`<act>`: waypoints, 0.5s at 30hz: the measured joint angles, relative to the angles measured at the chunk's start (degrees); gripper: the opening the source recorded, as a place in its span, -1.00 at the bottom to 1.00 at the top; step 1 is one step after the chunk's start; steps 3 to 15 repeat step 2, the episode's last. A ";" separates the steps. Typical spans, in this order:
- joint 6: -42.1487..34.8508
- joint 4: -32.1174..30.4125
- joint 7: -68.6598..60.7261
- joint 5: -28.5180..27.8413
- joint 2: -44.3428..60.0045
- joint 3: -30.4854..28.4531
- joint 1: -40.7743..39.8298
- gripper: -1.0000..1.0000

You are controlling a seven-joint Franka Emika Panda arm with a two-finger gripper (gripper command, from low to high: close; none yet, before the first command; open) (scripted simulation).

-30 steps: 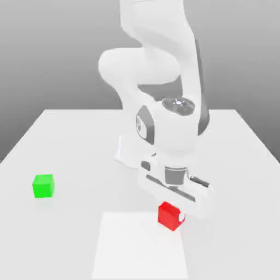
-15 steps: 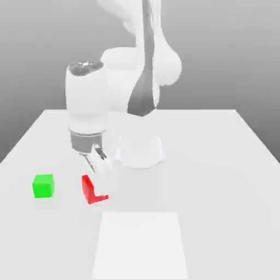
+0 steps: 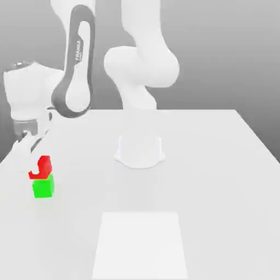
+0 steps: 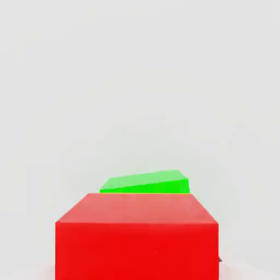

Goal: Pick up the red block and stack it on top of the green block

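Note:
The red block [image 3: 41,165] sits tilted right on top of the green block [image 3: 42,187], near the table's edge on the exterior view's left. My gripper [image 3: 34,154] hangs just above and to the left of the red block, with the white hand [image 3: 24,123] over it. Part of the red block is covered by the gripper. In the hand view the red block [image 4: 136,240] is very close, and the green block [image 4: 146,183] shows just past its top edge.
The arm's round white base [image 3: 139,152] stands in the middle of the white table [image 3: 219,164]. A lighter square patch [image 3: 139,246] marks the table's front. The table's left edge runs close beside the two blocks.
The arm has swung from the front centre to the exterior view's left, carrying the red block along. The red block now rests over the green block instead of beside it.

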 joint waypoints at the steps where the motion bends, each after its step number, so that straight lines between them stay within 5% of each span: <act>1: 0.00 0.00 0.00 0.00 0.00 0.00 0.00 1.00; 15: 0.00 0.00 0.00 0.00 0.00 0.00 0.00 1.00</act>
